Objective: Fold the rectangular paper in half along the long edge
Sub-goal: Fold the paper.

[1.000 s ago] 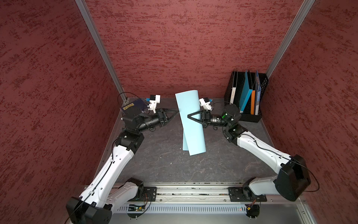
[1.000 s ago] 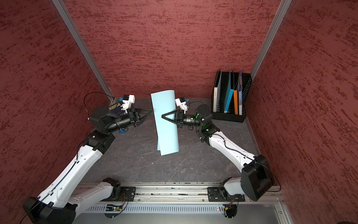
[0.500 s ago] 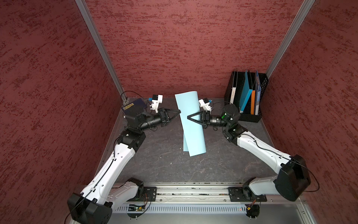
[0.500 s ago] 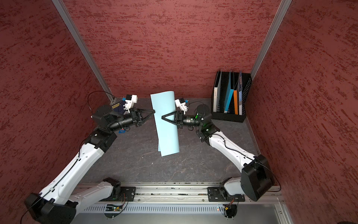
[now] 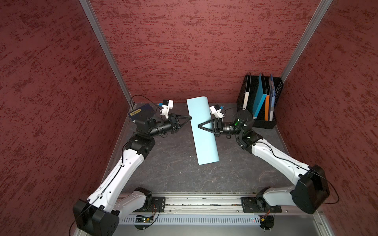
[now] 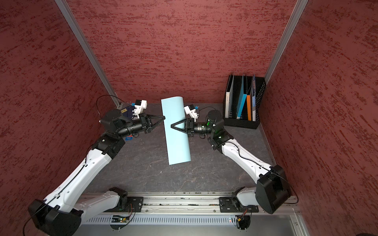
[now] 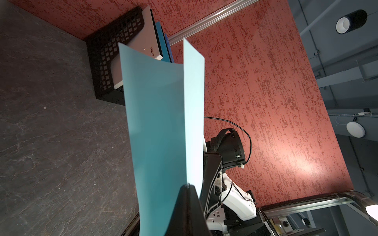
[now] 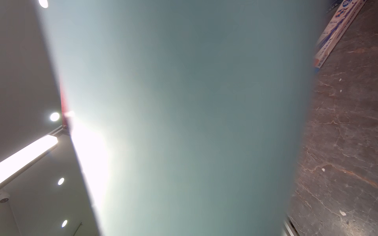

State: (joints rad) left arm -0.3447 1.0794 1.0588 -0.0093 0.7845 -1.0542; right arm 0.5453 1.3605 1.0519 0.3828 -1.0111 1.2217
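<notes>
Dark desk (image 5: 163, 169) below; the rectangular paper (image 5: 204, 147) curls between the arms, left end effector (image 5: 190, 118) clamped on one long edge. Right end effector (image 5: 199, 126) is not gripping. Match edges squarely before creasing.

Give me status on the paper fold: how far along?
Done: the paper is bent into a loose curl, uncreased. In hand: left end effector is shut on its edge; right end effector is at the sheet's opposite side, not gripping. Left: align the long edges, lay it on the table and press the crease.
</notes>
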